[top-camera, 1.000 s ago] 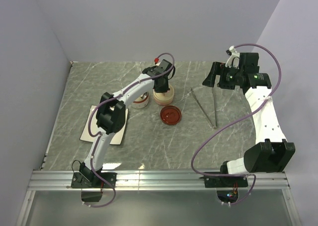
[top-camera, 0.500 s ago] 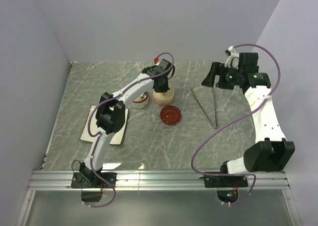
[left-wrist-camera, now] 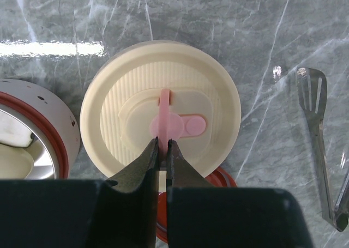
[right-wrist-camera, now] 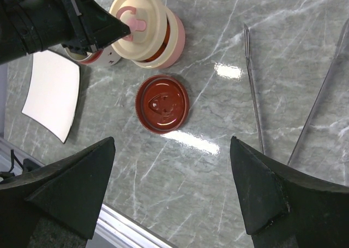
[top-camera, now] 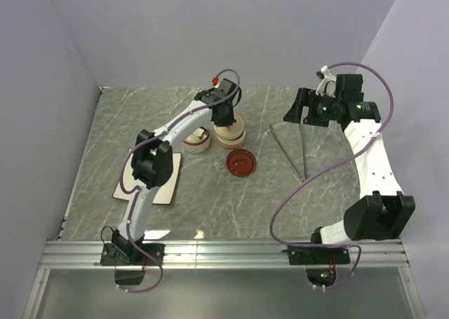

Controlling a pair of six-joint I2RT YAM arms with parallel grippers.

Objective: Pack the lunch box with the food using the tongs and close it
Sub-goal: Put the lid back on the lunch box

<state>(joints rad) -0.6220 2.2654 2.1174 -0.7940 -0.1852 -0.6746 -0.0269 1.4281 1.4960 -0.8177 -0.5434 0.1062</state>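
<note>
My left pincer (left-wrist-camera: 162, 150) is pinched nearly shut at the pink tab (left-wrist-camera: 173, 124) on the cream lid (left-wrist-camera: 212, 112), right pincer (right-wrist-camera: 172, 166) gapes wide, holding nothing.

One pair of tongs (top-camera: 303, 172), one red lid (right-wrist-camera: 162, 103), one white plate (right-wrist-camera: 52, 92), one cream-lidded container (left-wrist-camera: 207, 95), one open container (left-wrist-camera: 27, 133)

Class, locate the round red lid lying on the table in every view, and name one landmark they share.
Top external: red lid at centre, in front of the stacked containers.
Left wrist: a sliver at the bottom, just past the cream lid.
Right wrist: centre-left.
Shared landmark: the tongs, to its right.
</note>
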